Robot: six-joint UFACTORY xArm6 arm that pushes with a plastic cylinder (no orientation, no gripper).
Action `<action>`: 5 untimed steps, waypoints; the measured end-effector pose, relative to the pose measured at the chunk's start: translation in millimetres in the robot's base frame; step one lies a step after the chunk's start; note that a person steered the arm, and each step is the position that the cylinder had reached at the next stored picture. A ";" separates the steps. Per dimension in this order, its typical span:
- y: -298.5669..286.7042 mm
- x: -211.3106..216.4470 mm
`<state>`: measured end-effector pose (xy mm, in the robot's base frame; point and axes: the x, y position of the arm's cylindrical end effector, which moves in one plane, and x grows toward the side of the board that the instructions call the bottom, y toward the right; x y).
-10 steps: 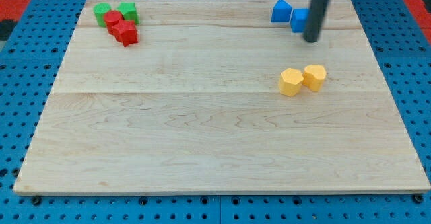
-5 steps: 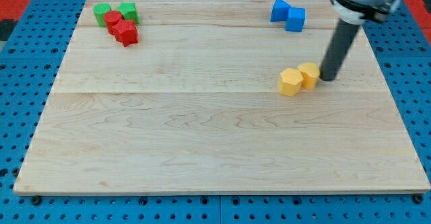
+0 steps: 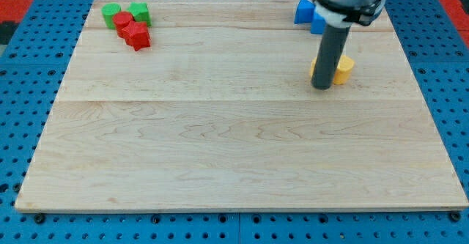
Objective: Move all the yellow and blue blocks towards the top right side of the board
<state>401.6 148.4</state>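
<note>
My tip (image 3: 322, 87) rests on the board just below and left of two yellow blocks. The rod hides most of one yellow block (image 3: 314, 66); the other yellow block (image 3: 343, 67), a rounded one, shows at the rod's right. Two blue blocks sit touching near the view's top right: one (image 3: 304, 11) shows well, the other (image 3: 317, 26) is partly hidden behind the arm.
Two green blocks (image 3: 111, 12) (image 3: 139, 11) and two red blocks (image 3: 123, 22) (image 3: 137, 36) cluster at the view's top left. The wooden board (image 3: 220, 141) lies on a blue pegboard surface.
My tip went from beside the blue blocks down to the right of the yellow blocks, then round to their lower left. The yellow blocks have shifted up and slightly right.
</note>
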 end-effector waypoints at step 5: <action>67.7 29.9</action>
